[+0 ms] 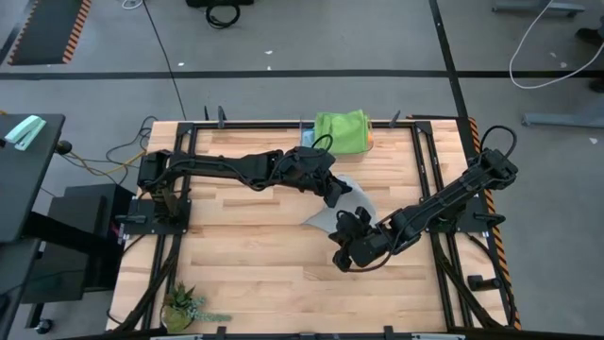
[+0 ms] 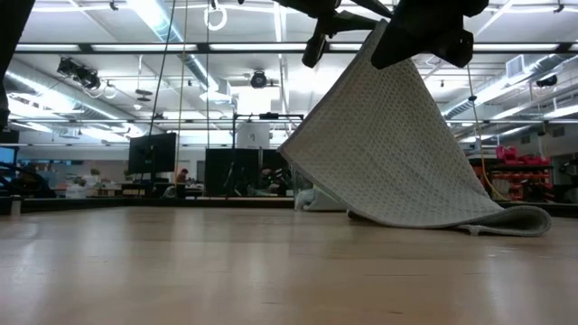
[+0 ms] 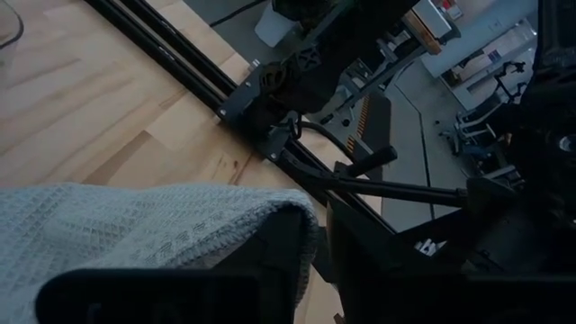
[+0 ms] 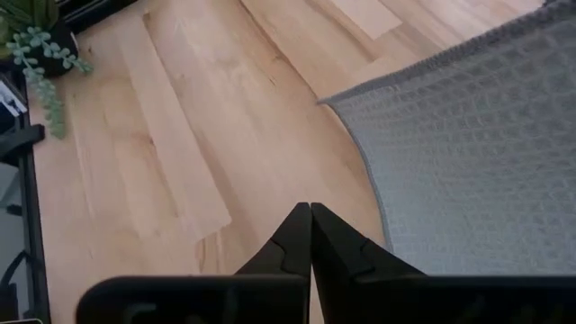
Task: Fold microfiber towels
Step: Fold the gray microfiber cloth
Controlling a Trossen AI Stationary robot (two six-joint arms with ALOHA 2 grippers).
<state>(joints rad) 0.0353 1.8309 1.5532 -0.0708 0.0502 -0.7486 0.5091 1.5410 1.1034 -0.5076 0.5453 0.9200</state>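
No legible writing is visible. The left end effector [image 1: 337, 195] grasps the grey towel [image 1: 344, 203], lifting one edge while the rest trails on the worktop [image 1: 255, 264]. The right end effector [image 4: 310, 236] is clenched, empty, beside it. The green towel [image 1: 342, 129] lies folded at the far edge; a small plant [image 1: 185, 304] sits at the near-left corner.
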